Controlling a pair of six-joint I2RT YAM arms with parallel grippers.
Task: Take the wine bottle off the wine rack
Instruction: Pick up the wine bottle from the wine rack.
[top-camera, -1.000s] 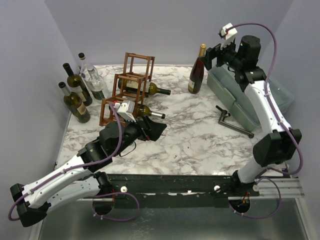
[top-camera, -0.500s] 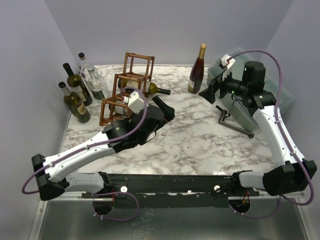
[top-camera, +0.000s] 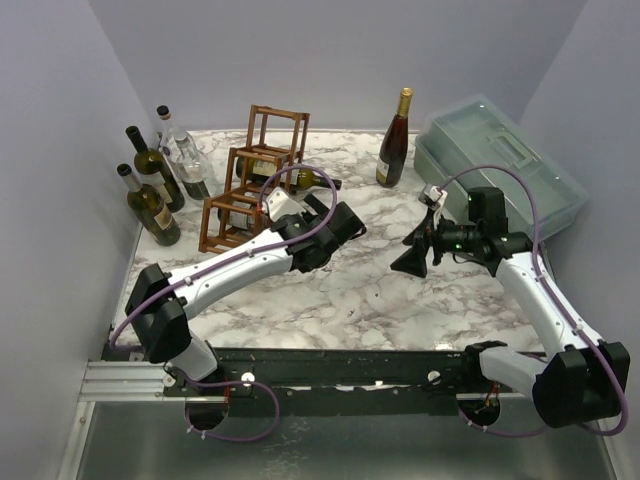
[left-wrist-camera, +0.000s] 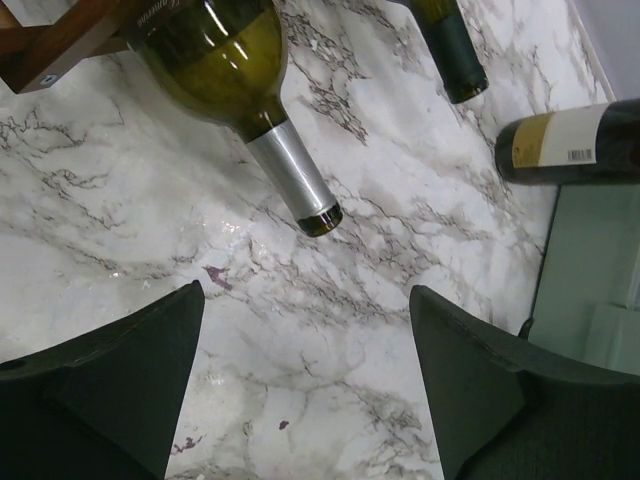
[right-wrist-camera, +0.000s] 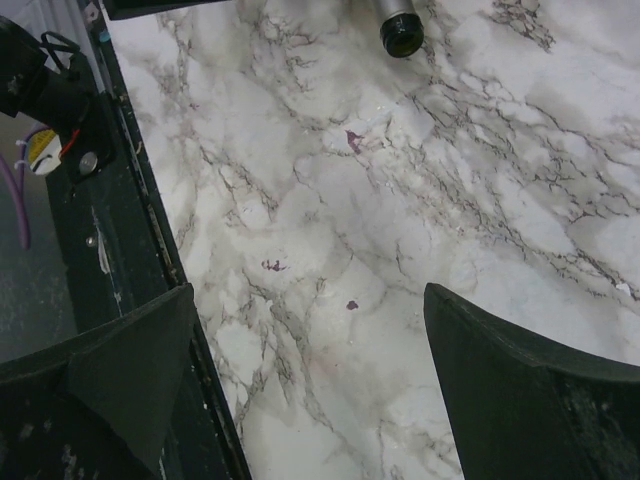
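the left gripper (left-wrist-camera: 305, 330) gapes wide and empty (right gripper (right-wrist-camera: 310, 340) too) short of the silver-foiled neck of the green glass wine bottle (left-wrist-camera: 215, 60), so closing now may pinch only air.

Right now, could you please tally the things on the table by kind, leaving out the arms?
Wine bottles standing: 4
Wine bottles lying in the rack: 2
Wine rack: 1
Lidded plastic box: 1
Total: 8
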